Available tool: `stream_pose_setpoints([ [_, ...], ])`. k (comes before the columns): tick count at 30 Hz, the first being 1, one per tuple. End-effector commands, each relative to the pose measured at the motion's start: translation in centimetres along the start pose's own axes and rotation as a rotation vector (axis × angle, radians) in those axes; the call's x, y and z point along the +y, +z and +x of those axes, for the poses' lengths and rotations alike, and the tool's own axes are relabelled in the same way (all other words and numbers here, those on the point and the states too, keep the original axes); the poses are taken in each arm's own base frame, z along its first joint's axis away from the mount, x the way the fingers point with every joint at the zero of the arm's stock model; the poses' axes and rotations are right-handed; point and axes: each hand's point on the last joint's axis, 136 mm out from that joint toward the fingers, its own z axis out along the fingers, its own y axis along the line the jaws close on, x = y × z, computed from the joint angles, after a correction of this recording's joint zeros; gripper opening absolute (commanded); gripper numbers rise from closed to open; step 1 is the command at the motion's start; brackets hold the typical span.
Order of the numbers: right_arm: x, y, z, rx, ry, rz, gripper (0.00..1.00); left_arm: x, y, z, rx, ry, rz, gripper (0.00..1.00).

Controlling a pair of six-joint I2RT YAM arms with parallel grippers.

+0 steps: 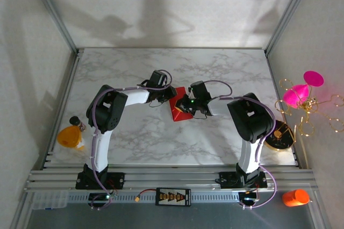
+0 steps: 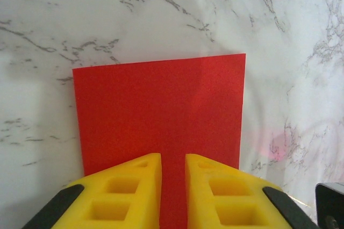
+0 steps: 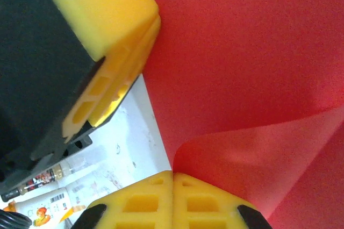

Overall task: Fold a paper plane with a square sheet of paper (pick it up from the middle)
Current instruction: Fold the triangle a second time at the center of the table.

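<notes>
1. The square sheet of paper (image 2: 161, 105) lies at the middle of the marble table (image 1: 134, 73), between the two wrists. Most of it lies flat, and one flap is raised and curled over.
2. The left gripper (image 2: 173, 170) stands at the sheet's left edge. Its yellow fingers (image 2: 134, 191) are a narrow slit apart, with red paper showing through the gap. The camera angle hides the tips, so I cannot tell whether they press on the sheet.
3. The right gripper (image 3: 173, 178) has its fingers (image 3: 145, 202) pressed together, pinching the sheet at the point where the curled flap rises.
4. Obstruction: from above, both wrists overhang the sheet and cover much of it. In the right wrist view, the left gripper's black body and foam block the upper left.
5. Surroundings, all well apart from the sheet:
   - an orange bottle (image 1: 70, 136) at the table's left edge;
   - a magenta cone ornament (image 1: 301, 92) with gold wire beyond the right edge;
   - a round dark-and-gold item (image 1: 280, 135) beside the right arm;
   - an orange object (image 1: 295, 197) near the right base.
</notes>
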Motion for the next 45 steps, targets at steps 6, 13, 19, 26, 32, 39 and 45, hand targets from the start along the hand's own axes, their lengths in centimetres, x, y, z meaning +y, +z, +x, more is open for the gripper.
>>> stream_pose_setpoints([
  [6, 0.0, 1.0, -0.3, -0.007, -0.014, 0.024, 0.00, 3.8, 1.1, 1.9, 0.051, -0.040, -0.106, 0.20],
  [13, -0.5, 1.1, -0.2, -0.007, -0.012, 0.042, 0.00, 3.9, 1.1, 2.0, 0.053, -0.044, -0.108, 0.20],
  [19, -0.7, 1.1, -0.3, -0.010, -0.011, 0.052, 0.00, 3.9, 1.1, 2.0, 0.053, -0.043, -0.107, 0.20],
  [26, -0.6, 1.5, 0.0, 0.010, -0.008, 0.032, 0.00, 3.8, 1.1, 2.0, 0.053, -0.045, -0.105, 0.20],
  [32, -0.9, 1.4, 0.0, 0.006, -0.005, 0.046, 0.00, 4.0, 1.1, 2.2, 0.056, -0.046, -0.107, 0.19],
  [39, -0.8, 1.4, 0.0, 0.008, -0.008, 0.038, 0.00, 3.9, 1.1, 2.1, 0.055, -0.047, -0.106, 0.19],
  [45, -1.5, 1.6, 0.2, 0.017, 0.003, 0.062, 0.01, 3.5, 0.9, 2.0, 0.051, -0.048, -0.100, 0.20],
])
